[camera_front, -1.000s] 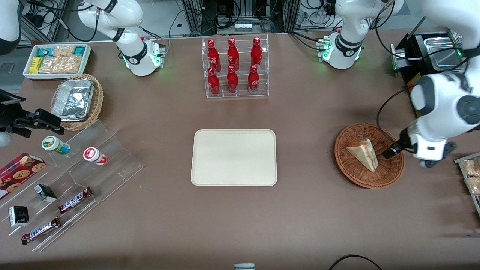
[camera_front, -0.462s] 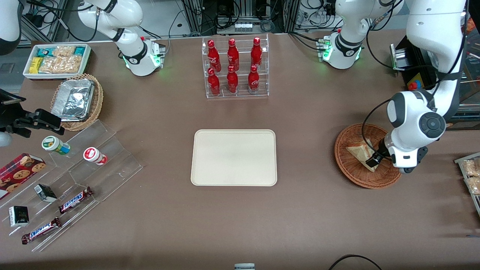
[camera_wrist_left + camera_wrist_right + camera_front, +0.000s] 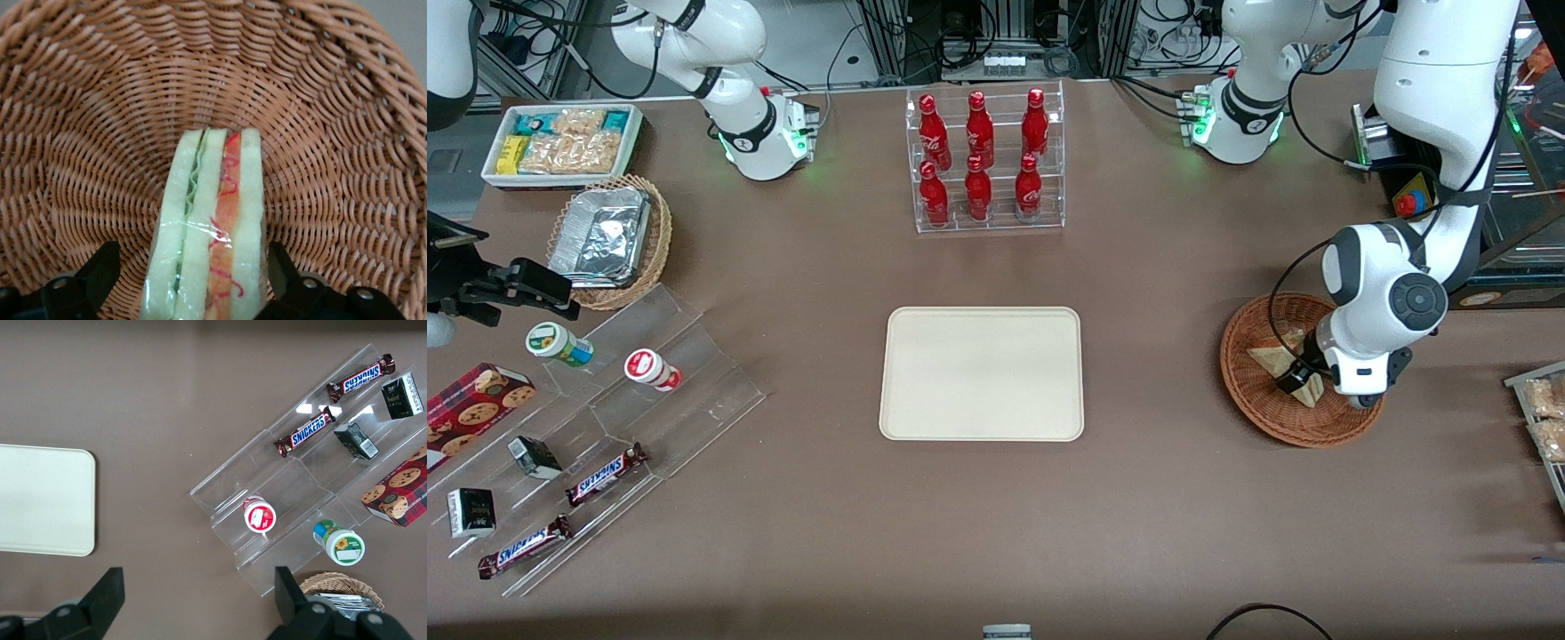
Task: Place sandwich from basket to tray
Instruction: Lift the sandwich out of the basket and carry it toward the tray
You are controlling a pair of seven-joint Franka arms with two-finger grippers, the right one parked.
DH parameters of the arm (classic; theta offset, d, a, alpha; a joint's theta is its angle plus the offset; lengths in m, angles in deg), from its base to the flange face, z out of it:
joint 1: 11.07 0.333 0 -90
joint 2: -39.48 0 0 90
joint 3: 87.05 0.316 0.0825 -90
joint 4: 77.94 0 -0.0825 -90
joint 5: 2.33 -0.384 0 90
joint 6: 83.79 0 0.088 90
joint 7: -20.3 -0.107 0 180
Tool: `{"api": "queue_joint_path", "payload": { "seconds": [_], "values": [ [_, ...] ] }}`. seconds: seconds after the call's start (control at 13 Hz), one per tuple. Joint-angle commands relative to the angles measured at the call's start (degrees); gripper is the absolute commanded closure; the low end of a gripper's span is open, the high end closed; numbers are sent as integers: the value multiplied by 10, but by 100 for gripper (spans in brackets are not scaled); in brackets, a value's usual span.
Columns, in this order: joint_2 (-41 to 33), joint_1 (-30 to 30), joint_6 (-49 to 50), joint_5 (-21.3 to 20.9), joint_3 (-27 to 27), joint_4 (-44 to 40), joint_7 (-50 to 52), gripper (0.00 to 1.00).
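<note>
The sandwich (image 3: 1267, 358), a pale bread wedge with red-orange and green filling, lies in the round reddish-brown wicker basket (image 3: 1254, 411) toward the working arm's end of the table. My left gripper (image 3: 1296, 380) is low in the basket, open, one finger on each side of the sandwich. In the left wrist view the wrapped sandwich (image 3: 213, 220) lies between the two black fingers (image 3: 100, 270) on the woven basket floor (image 3: 87, 133), with a gap showing at one finger. The cream tray (image 3: 981, 373) lies at the table's middle and holds nothing; it also shows in the right wrist view (image 3: 43, 500).
A clear rack of red bottles (image 3: 983, 160) stands farther from the camera than the tray. A stepped acrylic stand (image 3: 605, 400) with snacks, a foil-tray basket (image 3: 609, 240) and a white snack bin (image 3: 560, 142) lie toward the parked arm's end. A snack tray (image 3: 1543, 418) sits beside the basket.
My left gripper has moved from the basket's rim in over the sandwich and come down, so its fingers now straddle the wedge. The sandwich has not moved.
</note>
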Motion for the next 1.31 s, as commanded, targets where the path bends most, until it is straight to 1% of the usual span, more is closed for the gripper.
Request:
{"api": "queue_joint_path", "payload": {
  "seconds": [0.0, 0.15, 0.23, 0.31, 0.38, 0.54, 0.69, 0.77, 0.92, 1.08, 1.23],
  "values": [
    [0, -11, -3, 6, 5, 2, -5, 41],
    [-6, -10, 18, 6, 5, -3, -25, 53],
    [-13, -11, 33, 6, 5, -9, -27, 62],
    [-17, -12, 47, 6, 5, -21, -27, 66],
    [-21, -13, 77, 5, 4, -47, -27, 66],
    [-18, -32, 176, 0, 1, -122, -40, 68],
    [-15, -50, 245, 5, -1, -193, -86, 68],
    [-14, -60, 264, 6, -3, -217, -104, 68],
    [-8, -86, 268, 6, -21, -240, -122, 68],
    [11, -115, 270, 6, -36, -273, -118, 68],
    [28, -159, 269, 6, -38, -298, -115, 68]
  ]
}}
